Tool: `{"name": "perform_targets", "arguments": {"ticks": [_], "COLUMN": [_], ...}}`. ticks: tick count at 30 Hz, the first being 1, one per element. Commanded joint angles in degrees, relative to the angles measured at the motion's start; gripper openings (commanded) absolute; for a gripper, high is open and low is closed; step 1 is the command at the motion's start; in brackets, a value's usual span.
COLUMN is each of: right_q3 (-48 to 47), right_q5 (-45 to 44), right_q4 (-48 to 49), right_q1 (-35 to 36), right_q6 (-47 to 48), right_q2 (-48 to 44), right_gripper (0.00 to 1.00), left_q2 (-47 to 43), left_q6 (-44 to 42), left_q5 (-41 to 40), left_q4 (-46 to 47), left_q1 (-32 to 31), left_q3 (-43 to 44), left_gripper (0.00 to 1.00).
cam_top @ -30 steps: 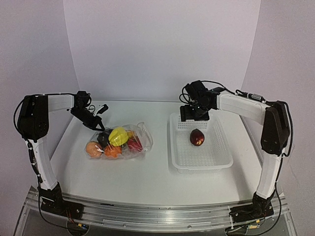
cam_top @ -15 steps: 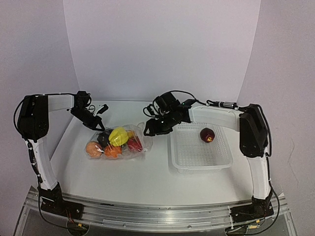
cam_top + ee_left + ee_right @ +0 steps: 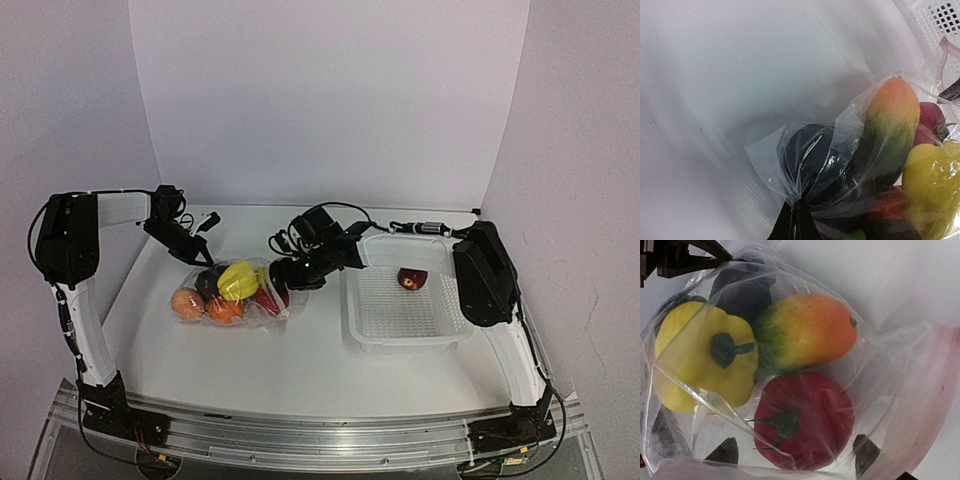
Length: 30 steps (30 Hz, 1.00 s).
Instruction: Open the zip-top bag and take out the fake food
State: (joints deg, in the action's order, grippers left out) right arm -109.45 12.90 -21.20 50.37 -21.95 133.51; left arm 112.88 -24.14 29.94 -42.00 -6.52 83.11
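Clear crinkly zip-top bag lies left-centre on the white table. The left gripper pinches its corner tight to anchor it, while the right gripper, spread wide and empty, straddles the red plastic tomato.

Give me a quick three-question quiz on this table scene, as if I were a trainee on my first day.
1. True or false: the white basket holds nothing.
2. What is the left end effector pinching? A) a corner of the zip-top bag; B) the yellow pepper; C) the basket's rim.
3. Fill in: in the right wrist view, the tomato seen between the fingertips of the open right end effector is coloured ___.

Key: 1 false, one red fruit lies in it. 2 A. 3 red.
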Motion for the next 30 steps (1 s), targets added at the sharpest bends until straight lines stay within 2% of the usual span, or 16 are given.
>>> {"name": "perform_targets", "arguments": {"ticks": [1,13,15,24,30], "right_q3": [-1.88,-0.38,0.60,5.10,8.97], "right_q5": [-5.47,-11.50,-13.19,-17.46,-13.72], "right_q4": [2.52,5.09,5.60,7.51,7.84], "right_q1": [2.51,5.92,5.90,5.92,4.45], "right_q6": [5.98,12.35,12.48,14.75,12.96], "right_q2": [0.53,7.08,7.07,1.11,-9.14], "right_gripper": [0.78,0.82,0.77,0.38,0.30], "left_q2": [-0.05,0.47,0.53,0.61,0.83], "left_q6": [-0.31,0.02,0.09,-0.04,-0.29], "left_q5": [0.68,1.09,1.24,1.10,0.06], "left_q4": [-0.88,-0.89,-0.82,-1.05,-0.71], "left_q1": [0.16,0.11,0.12,0.22,0.20], "left_q3": [-0.08,-0.75,-0.78,-0.43,0.35], "left_gripper": [0.00,0.00,0.00,0.00,0.00]}}
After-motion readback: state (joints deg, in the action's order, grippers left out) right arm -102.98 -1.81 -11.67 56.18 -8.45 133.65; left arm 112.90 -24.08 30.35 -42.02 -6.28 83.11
